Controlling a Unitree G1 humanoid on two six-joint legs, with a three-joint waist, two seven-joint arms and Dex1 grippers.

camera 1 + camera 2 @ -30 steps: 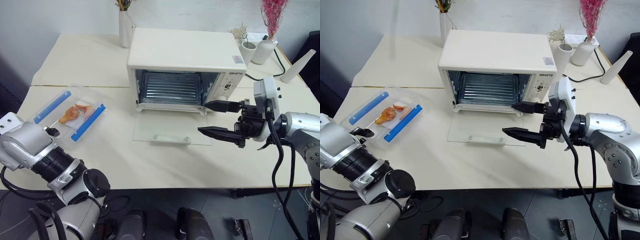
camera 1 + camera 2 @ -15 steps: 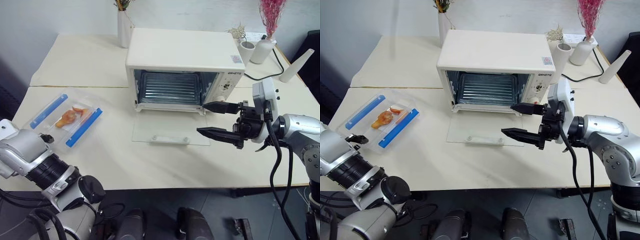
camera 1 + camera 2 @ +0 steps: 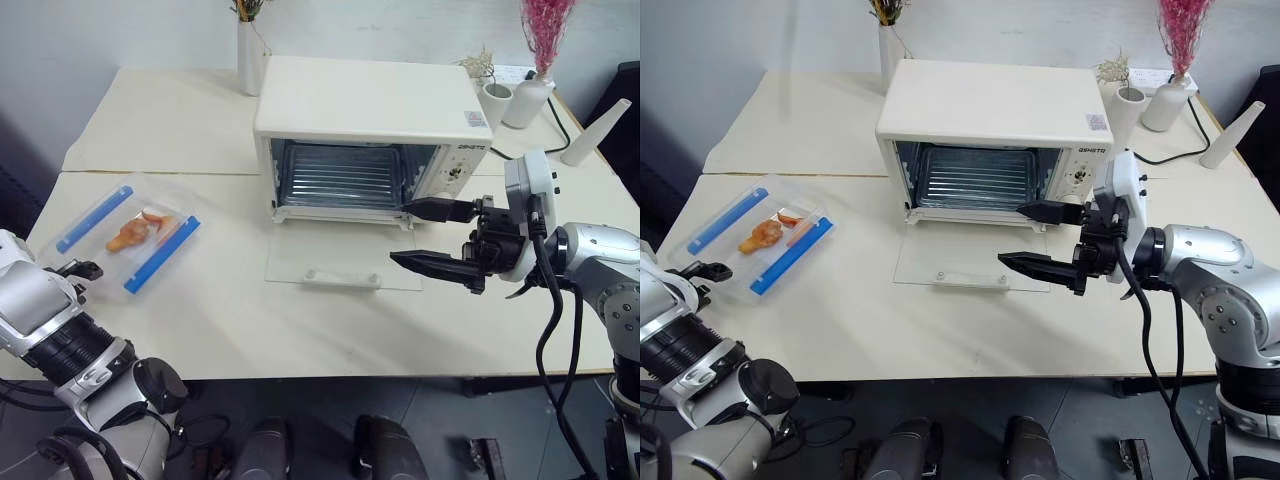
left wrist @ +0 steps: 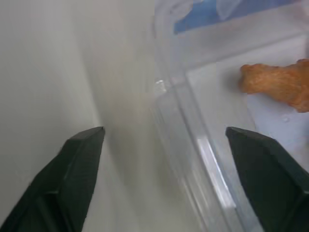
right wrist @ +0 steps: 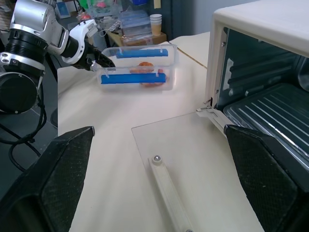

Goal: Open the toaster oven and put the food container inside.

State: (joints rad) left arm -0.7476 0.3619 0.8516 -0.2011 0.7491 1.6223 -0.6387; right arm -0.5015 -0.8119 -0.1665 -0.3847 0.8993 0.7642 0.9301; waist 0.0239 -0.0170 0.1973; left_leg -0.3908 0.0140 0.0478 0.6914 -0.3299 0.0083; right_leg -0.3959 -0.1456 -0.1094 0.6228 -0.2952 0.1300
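No legible text on toaster oven [image 3: 370, 110]

Flowers in the white vase [image 3: 251, 52] cut off by the top edge, pink plume [image 3: 545, 30] likewise, food container [image 4: 227, 121] blurred and cropped in the left wrist view, oven knobs [image 3: 452, 176] too small to read
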